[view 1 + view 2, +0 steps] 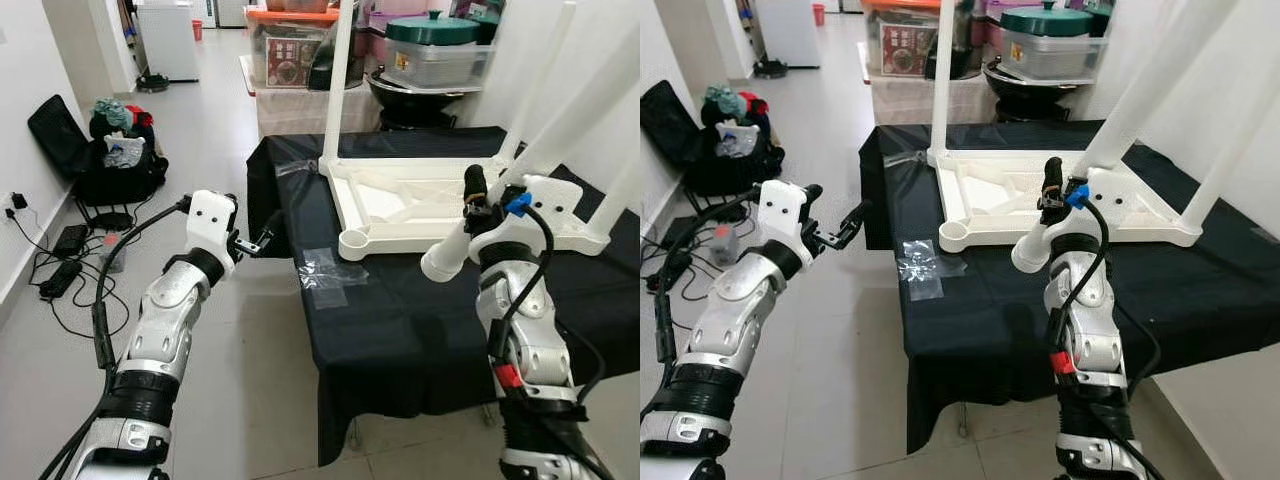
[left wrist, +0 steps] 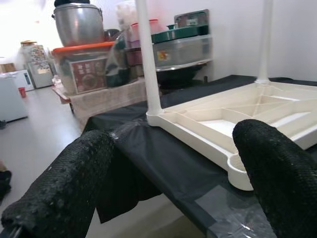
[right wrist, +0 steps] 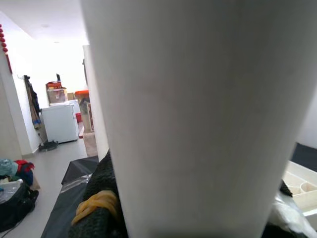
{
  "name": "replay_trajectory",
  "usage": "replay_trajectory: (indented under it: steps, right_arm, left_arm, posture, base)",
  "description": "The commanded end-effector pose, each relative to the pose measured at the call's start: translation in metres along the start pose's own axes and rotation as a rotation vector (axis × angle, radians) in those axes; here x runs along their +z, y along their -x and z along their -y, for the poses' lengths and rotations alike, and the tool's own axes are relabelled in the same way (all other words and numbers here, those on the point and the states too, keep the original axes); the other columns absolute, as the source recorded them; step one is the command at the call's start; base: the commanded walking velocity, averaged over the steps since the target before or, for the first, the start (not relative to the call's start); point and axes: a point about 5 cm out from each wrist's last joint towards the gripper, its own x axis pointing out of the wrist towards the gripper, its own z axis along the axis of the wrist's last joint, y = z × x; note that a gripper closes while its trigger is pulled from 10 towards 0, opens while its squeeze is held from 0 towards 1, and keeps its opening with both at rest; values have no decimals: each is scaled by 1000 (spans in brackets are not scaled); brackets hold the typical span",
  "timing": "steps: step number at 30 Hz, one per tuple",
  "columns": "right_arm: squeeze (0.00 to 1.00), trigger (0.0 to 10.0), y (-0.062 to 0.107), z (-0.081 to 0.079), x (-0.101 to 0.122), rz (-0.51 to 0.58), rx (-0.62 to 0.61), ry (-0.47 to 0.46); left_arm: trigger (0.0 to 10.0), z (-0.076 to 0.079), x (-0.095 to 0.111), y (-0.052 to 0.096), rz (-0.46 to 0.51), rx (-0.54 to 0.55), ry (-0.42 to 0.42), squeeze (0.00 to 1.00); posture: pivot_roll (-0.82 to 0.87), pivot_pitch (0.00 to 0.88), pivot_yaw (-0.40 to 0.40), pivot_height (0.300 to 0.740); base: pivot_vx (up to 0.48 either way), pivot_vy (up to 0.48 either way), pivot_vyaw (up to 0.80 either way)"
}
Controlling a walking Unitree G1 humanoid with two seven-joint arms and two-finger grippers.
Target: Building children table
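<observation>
A: Where's the table top (image 1: 420, 200)?
B: Upside down on the black cloth (image 1: 400, 330). Right gripper (image 1: 478, 200) is clamped round a white leg (image 1: 560, 120); left gripper (image 1: 262, 240) hangs open beside the cloth's edge.

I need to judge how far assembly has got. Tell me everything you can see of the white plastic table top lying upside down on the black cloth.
The white plastic table top lies underside up on the black cloth, ribbed inside. Three white legs stand upright in its corners. The near-left corner socket is empty. The right gripper holds a fourth white leg, its end just short of the near edge. The left gripper is open, off the table's left side.
</observation>
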Motion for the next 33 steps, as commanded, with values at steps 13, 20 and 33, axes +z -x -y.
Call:
replay_trajectory:
  steps: [13, 20, 33]
  right_arm:
    - [0, 0, 10, -9, -1, 3, 5, 4]
    - [0, 0, 13, -8, -2, -1, 10, 10]
    - [0, 0, -1, -15, 23, 91, 43, -43]
  left_arm:
    - [10000, -1, 6, 1, -2, 27, -1, 0]
    - [10000, 3, 7, -2, 7, 10, -6, 0]
    - [10000, 13, 9, -5, 14, 0, -2, 0]
  posture:
    - [78, 0, -47, 740]
    - [73, 0, -39, 740]
    - [82, 0, -57, 740]
  base:
    - [367, 0, 0]
    - [379, 0, 0]
    - [372, 0, 0]
